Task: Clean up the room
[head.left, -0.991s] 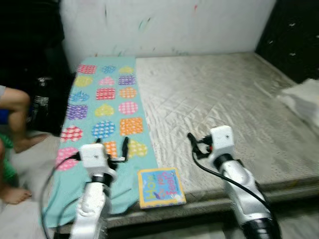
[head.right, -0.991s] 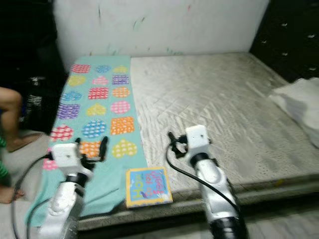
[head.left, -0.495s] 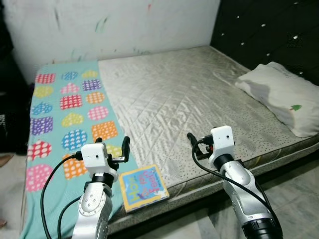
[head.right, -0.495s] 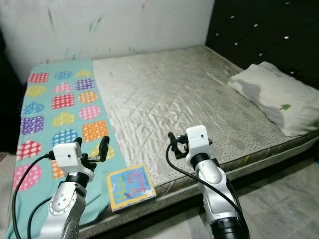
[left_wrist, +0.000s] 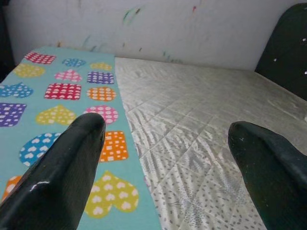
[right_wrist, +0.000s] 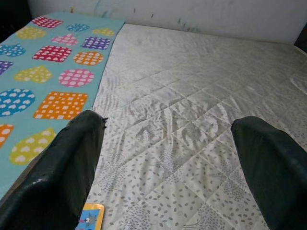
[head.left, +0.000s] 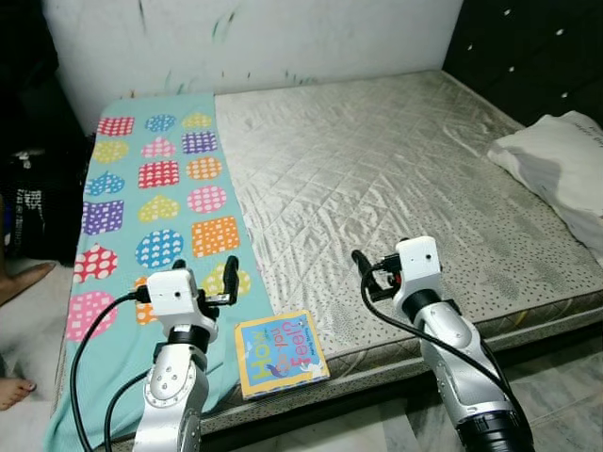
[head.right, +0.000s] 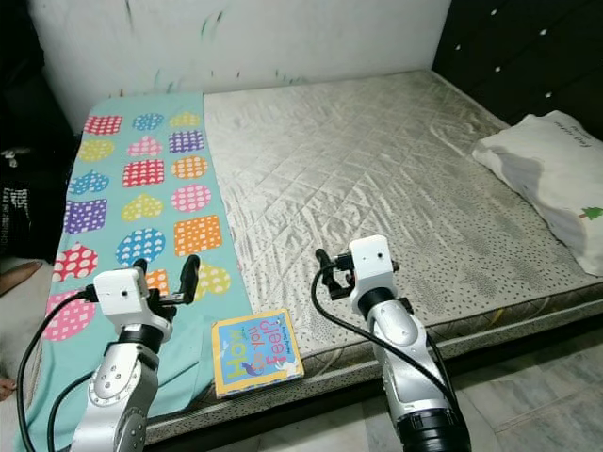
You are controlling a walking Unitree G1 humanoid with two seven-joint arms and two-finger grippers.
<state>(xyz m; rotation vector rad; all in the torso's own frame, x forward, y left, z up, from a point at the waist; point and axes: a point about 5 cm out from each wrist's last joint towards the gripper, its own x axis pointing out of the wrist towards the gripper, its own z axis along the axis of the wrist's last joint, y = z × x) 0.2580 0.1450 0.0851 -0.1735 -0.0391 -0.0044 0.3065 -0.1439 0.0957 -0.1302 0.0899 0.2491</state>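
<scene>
A colourful children's book (head.left: pixel 281 352) lies flat at the front edge of the bed, half on the grey quilted mattress (head.left: pixel 396 160) and beside a teal blanket (head.left: pixel 141 202) printed with hearts. Its corner shows in the right wrist view as the book (right_wrist: pixel 89 216). My left gripper (head.left: pixel 205 273) hovers over the blanket just left of the book, open and empty, its fingers (left_wrist: pixel 62 163) wide apart. The right gripper (right_wrist: pixel 168 129) hangs over the mattress to the book's right, also open with nothing in it.
A white pillow (head.left: pixel 556 169) lies at the bed's right end below a black tufted headboard (head.left: pixel 528 56). A person's feet (head.left: pixel 14 391) and a dark bag (head.left: pixel 28 207) are on the floor at the left. Tiled floor (head.left: pixel 556 377) runs along the bed's front.
The whole picture swung right and then partly back left, so the camera moved. Both arms keep the same raised pose with open fingers, and the book stays at the bed's edge.
</scene>
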